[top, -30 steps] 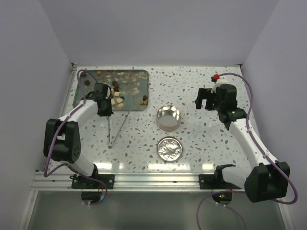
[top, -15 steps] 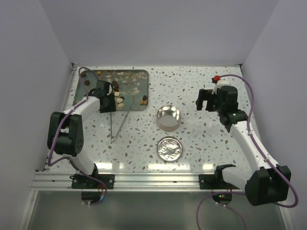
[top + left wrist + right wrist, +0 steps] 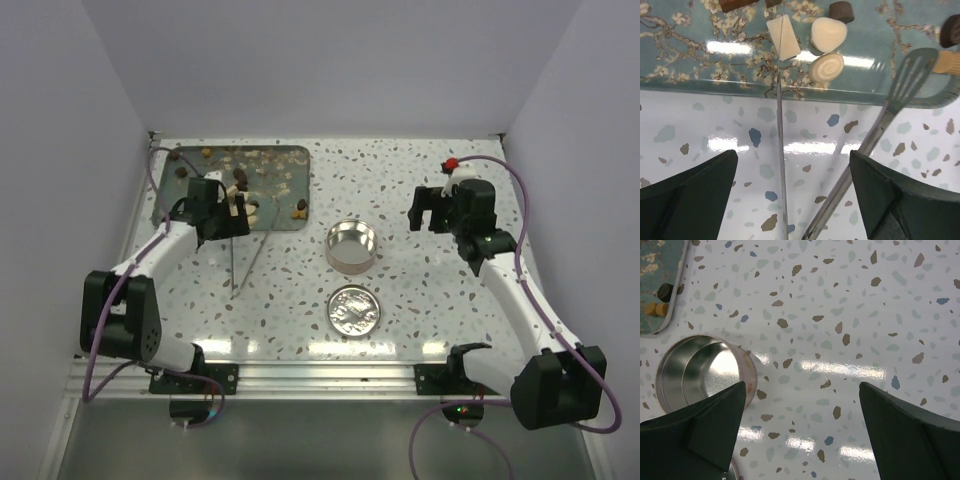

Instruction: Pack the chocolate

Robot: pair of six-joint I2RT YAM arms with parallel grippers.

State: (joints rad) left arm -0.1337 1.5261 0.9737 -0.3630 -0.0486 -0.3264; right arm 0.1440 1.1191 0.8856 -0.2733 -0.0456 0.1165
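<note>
**Tongs lie loose, and no chocolate is in the tin**

Your left hand [image 3: 792,175] stands wide over the near edge of the tray [image 3: 690,82] and holds nothing. The tongs [image 3: 875,130] lie between its fingers, untouched as far as the wrist view shows. Their tips rest over the tray rim and their hinge end lies back on the surface [image 3: 420,300]. The chocolate [image 3: 829,34], both dark and cream pieces, is all on the tray. The tin [image 3: 351,246] stands open and looks bare, well apart to the right, with its lid [image 3: 354,309] just in front of it. Your right hand [image 3: 430,207] is also wide and holds nothing, off to the tin's right.

The likely risks from here:
- **One arm only:** the two tong arms splay apart, so a close here may catch one arm and twist the tool.
- **Knocked pieces:** the tips lie among the nearest pieces, so a crooked lift could push them about.
- **Dropped pieces:** the pieces are small and probably slippery, so one could drop on the way across to the tin.
</note>
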